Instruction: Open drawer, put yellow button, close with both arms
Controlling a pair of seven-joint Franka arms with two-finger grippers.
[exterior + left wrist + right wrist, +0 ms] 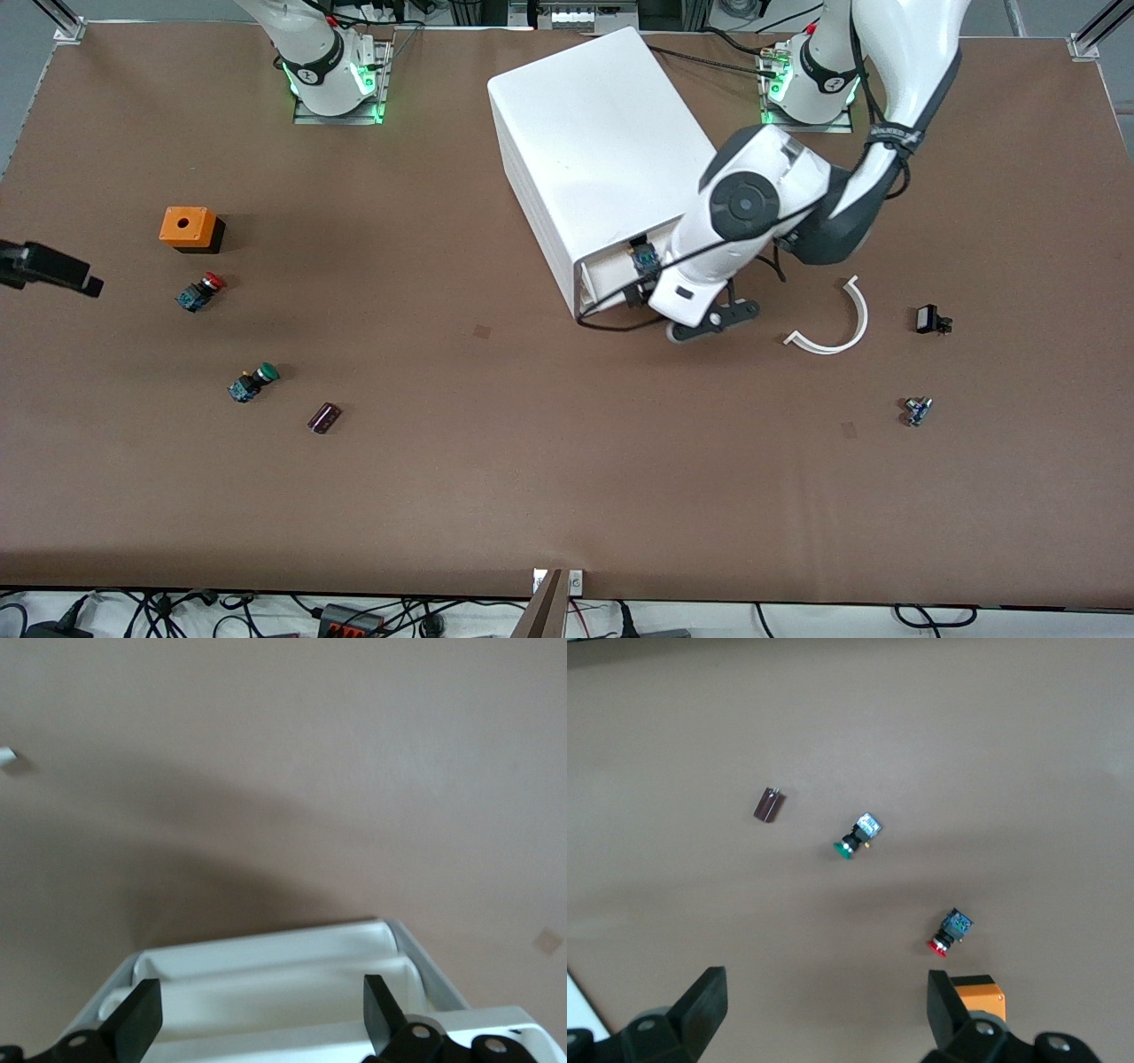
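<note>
The white cabinet [594, 151] stands mid-table, its drawer fronts facing the front camera. The topmost drawer [611, 273] shows just under the cabinet's top edge; I cannot tell whether it is pulled out. My left gripper [687, 312] hangs open right in front of the drawer fronts. In the left wrist view it [259, 992] is spread wide over the stacked white drawer lips [266, 1010], holding nothing. My right gripper [53, 268] waits open and empty at the right arm's end of the table; it also shows in the right wrist view [826, 983]. The yellow button is out of view.
An orange box [189, 228], a red-capped button [202, 291], a green-capped button [253, 383] and a dark small block [324, 417] lie toward the right arm's end. A white curved strip [837, 328], a black part [930, 319] and a small blue-grey part [917, 410] lie toward the left arm's end.
</note>
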